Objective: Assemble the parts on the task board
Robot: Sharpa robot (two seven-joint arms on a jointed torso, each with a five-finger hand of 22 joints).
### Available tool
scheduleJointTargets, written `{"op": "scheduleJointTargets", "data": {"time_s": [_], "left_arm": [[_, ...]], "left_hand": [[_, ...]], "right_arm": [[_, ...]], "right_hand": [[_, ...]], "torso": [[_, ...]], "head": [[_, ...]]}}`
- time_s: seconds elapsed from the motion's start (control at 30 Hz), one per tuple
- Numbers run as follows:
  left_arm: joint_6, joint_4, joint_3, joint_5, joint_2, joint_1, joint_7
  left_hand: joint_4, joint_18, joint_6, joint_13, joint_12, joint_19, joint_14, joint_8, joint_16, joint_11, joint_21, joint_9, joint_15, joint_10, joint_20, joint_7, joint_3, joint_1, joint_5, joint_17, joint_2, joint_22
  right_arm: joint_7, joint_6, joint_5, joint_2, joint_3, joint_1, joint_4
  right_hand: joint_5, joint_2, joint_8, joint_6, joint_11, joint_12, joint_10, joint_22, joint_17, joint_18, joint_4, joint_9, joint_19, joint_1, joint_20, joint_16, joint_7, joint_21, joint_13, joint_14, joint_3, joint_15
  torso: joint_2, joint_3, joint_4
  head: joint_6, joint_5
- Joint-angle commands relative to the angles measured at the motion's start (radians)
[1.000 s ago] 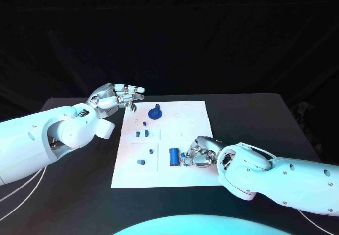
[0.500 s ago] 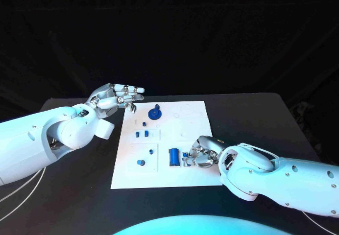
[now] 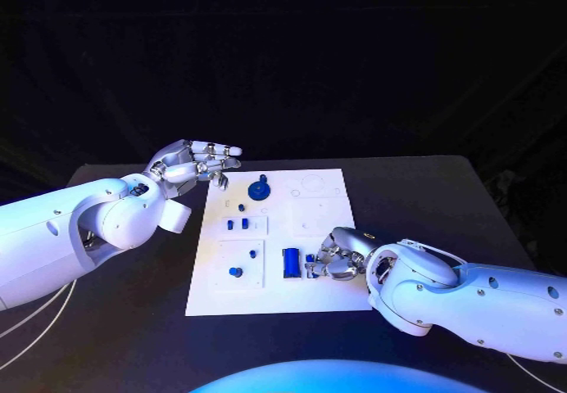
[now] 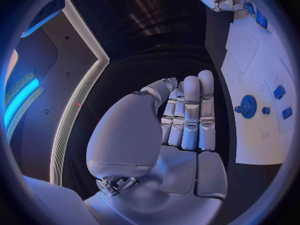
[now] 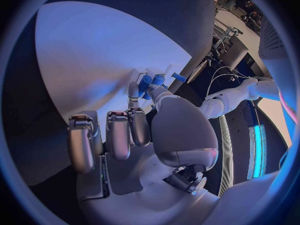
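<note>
The white task board (image 3: 274, 286) lies in the middle of the black bench (image 3: 437, 188), and the right robot hand (image 3: 334, 256) is over it near its right edge, toward the near end. Its fingers (image 5: 139, 126) are curled in and pinch a small blue part (image 5: 145, 83) above the board, right beside the blue cylinder (image 3: 291, 260) lying on its side. Further left on the near half sits a small blue round part (image 3: 235, 272). Up the board, two little blue blocks (image 3: 238, 223) lie side by side near the left edge, and at the far end rests a blue gear-shaped disc (image 3: 259, 191) with a small blue knob (image 3: 262, 178) just beyond it. The left robot hand (image 3: 190, 165) hovers off the board's far left corner, above the bench, holding nothing, its fingers (image 4: 190, 115) straight, close together, and the thumb apart.
</note>
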Motion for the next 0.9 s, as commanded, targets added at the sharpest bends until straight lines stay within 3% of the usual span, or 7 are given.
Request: {"op": "scheduleJointTargets", "data": {"time_s": [0.03,0.1,0.23,0.57,0.9], "left_arm": [[0.018,0.001,0.0,-0.005,0.002,0.0,0.005],[0.017,0.001,0.0,-0.005,0.002,0.0,0.005],[0.017,0.002,0.0,-0.005,0.002,0.0,0.004],[0.017,0.001,0.0,-0.005,0.001,0.0,0.003],[0.016,0.001,0.0,-0.005,0.0,0.0,0.001]], "left_hand": [[-0.005,0.014,-0.008,0.001,0.005,-0.004,-0.009,-0.004,-0.004,-0.001,-0.006,-0.001,-0.001,-0.005,0.0,0.003,-0.001,-0.008,0.004,-0.001,0.002,-0.001],[-0.005,0.014,-0.008,0.001,0.005,-0.004,-0.009,-0.004,-0.004,-0.001,-0.006,-0.001,-0.001,-0.005,0.0,0.003,-0.001,-0.008,0.004,-0.001,0.002,-0.001],[-0.004,0.014,-0.008,0.001,0.005,-0.004,-0.009,-0.004,-0.004,-0.001,-0.006,-0.001,-0.001,-0.006,0.001,0.003,-0.001,-0.008,0.004,-0.002,0.002,-0.001],[-0.004,0.014,-0.008,0.001,0.005,-0.004,-0.009,-0.004,-0.004,-0.001,-0.006,-0.001,-0.001,-0.006,0.001,0.003,-0.001,-0.008,0.004,-0.002,0.002,-0.001],[-0.004,0.014,-0.008,0.001,0.005,-0.004,-0.009,-0.004,-0.004,-0.001,-0.006,-0.001,-0.001,-0.006,0.001,0.003,-0.001,-0.008,0.004,-0.002,0.002,-0.001]], "right_arm": [[-0.005,0.018,-0.01,0.003,0.0,-0.001,-0.005],[-0.005,0.022,-0.009,0.004,0.0,0.0,-0.009],[-0.005,0.026,-0.01,0.004,0.0,0.0,-0.014],[-0.004,0.024,-0.02,0.001,0.0,0.0,-0.01],[0.011,0.02,-0.026,-0.048,0.0,0.0,0.041]], "right_hand": [[-0.032,-0.007,-0.001,0.001,-0.006,-0.002,0.035,0.263,0.138,-0.007,0.011,-0.002,0.104,-0.027,-0.009,0.005,0.008,0.004,0.15,0.082,-0.021,-0.005],[-0.072,-0.009,-0.001,0.001,-0.005,-0.004,0.034,0.263,0.137,-0.007,0.024,-0.001,0.104,-0.042,-0.008,0.004,0.009,0.004,0.149,0.082,-0.043,-0.004],[-0.107,-0.013,-0.001,-0.001,-0.003,-0.011,0.031,0.263,0.135,-0.007,0.044,0.0,0.104,-0.06,-0.007,0.003,0.01,0.004,0.146,0.081,-0.078,-0.003],[-0.103,-0.009,-0.001,-0.002,-0.004,-0.011,0.031,0.263,0.134,-0.007,0.055,0.002,0.104,-0.057,-0.007,0.002,0.01,0.004,0.147,0.081,-0.104,-0.003],[-0.095,-0.006,0.0,-0.003,-0.004,-0.008,0.032,0.263,0.136,-0.007,0.043,0.004,0.104,-0.024,-0.007,0.003,0.009,0.004,0.149,0.081,-0.124,-0.003]], "torso": [[0.0,-0.0006,0.0003],[0.0,-0.0006,0.0],[0.0,-0.0003,-0.0004],[-0.001,0.0006,-0.0003],[0.0,0.0006,-0.0017]], "head": [[0.0,0.0],[0.0,0.0],[0.0,0.0],[-0.001,0.0],[-0.001,0.004]]}}
